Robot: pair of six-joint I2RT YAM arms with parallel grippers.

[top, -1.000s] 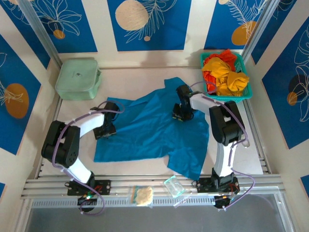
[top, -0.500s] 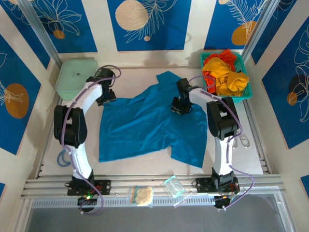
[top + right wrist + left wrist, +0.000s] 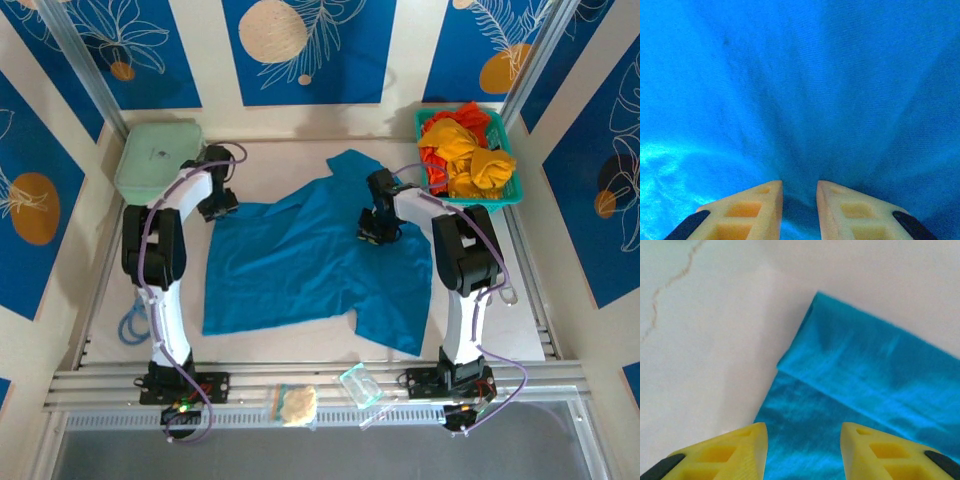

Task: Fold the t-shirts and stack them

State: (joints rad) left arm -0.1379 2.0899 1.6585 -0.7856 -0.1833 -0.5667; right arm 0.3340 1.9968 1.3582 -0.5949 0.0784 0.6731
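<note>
Top external: teal-blue t-shirt (image 3: 310, 265) lying opened out mid-table (image 3: 290, 165), not folded; main body twd left, one sleeve poking twd far side, longer flap trailing twd near-right; a few creases across the middle.

Right side: right gripper (image 3: 375, 232) down on the shirt's right-centre, just under the far sleeve; right wrist cam: yellow fingers (image 3: 755, 205) nearly together w/ narrow slot between, cloth wrinkles fanning into that slot, but still part open, not clamped on the teal cloth; blue fabric all round the tips.

Left side: left gripper (image 3: 218, 205) at the shirt's far-left corner, right at the cloth edge; left wrist cam: fingers (image 3: 735, 450) apart, nothing pinched betw them; shirt corner under and ahead of the tips, one layer doubled over another along a straight edge; bare white table to the left of it; can't tell if tips touch the cloth.

Further out: yellow-orange t-shirts (image 3: 475, 160) and red t-shirts (image 3: 432, 158) bunched together in teal mesh basket (image 3: 470, 203), far-right corner, near the right arm's forearm; none stacked on the table.

Pale green zip case (image 3: 158, 160) in far-left corner, just beside the left arm's forearm.

Near edge, betw the arm bases: small clear plastic piece (image 3: 360, 385) and clear bag w/ pale lump (image 3: 295, 403) on the rail, well apart from the shirt.
</note>
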